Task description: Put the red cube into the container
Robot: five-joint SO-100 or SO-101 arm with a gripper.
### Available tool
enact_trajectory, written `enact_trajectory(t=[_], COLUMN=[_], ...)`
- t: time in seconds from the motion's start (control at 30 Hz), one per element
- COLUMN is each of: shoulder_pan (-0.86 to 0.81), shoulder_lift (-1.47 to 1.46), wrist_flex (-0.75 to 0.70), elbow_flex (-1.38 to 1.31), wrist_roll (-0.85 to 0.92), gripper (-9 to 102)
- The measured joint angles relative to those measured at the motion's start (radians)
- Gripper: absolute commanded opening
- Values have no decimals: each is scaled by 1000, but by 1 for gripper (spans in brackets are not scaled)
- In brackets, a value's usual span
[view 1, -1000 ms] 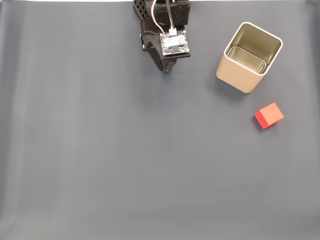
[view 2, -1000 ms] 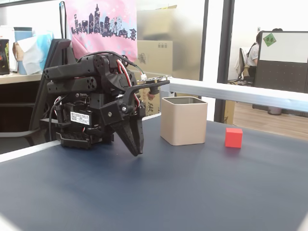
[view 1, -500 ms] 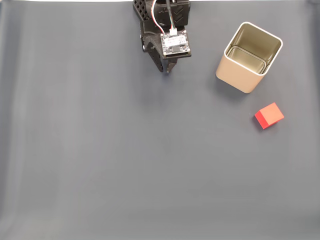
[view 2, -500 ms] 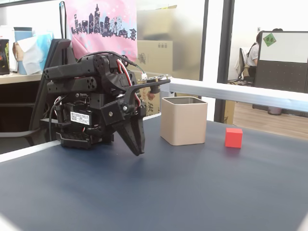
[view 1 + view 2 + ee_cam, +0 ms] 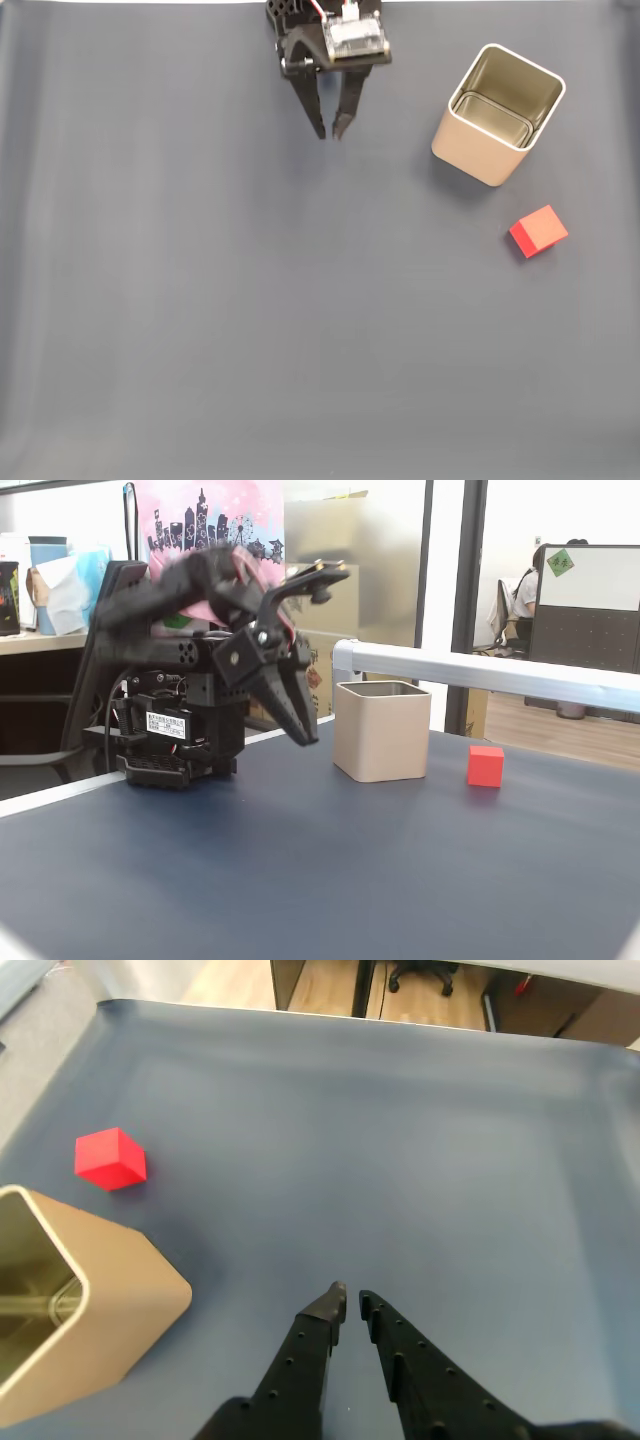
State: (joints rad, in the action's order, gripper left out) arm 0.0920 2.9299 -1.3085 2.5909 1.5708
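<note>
Resting: matte red cube (image 5: 538, 231) | square beige tin container (image 5: 498, 115), shiny inside

One red cube (image 5: 538, 231), one container (image 5: 497, 114), one end effector (image 5: 331, 131).

Dark grey table (image 5: 200, 330), bright glass-walled office behind.

The end effector (image 5: 305, 735) hangs above the mat, left of the container (image 5: 381, 731).
</note>
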Motion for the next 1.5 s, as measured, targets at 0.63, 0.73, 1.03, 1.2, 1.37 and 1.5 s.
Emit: enact_trajectory(t=[0.63,0.73,1.03,1.2,1.37,1.5], shoulder_pan=[265,337,515,586,630,641], shoulder_lift=[-790,-910,-1227,-1390,-1531,-1629], wrist_flex=[-34,-41,-48,-51,-63,-61], elbow_flex=[-741,-841,-1089,-1239,-1345,-1397], wrist_roll=[-52,-106,-250,-331,-350,-356], gripper=[2,4,27,35,38,38])
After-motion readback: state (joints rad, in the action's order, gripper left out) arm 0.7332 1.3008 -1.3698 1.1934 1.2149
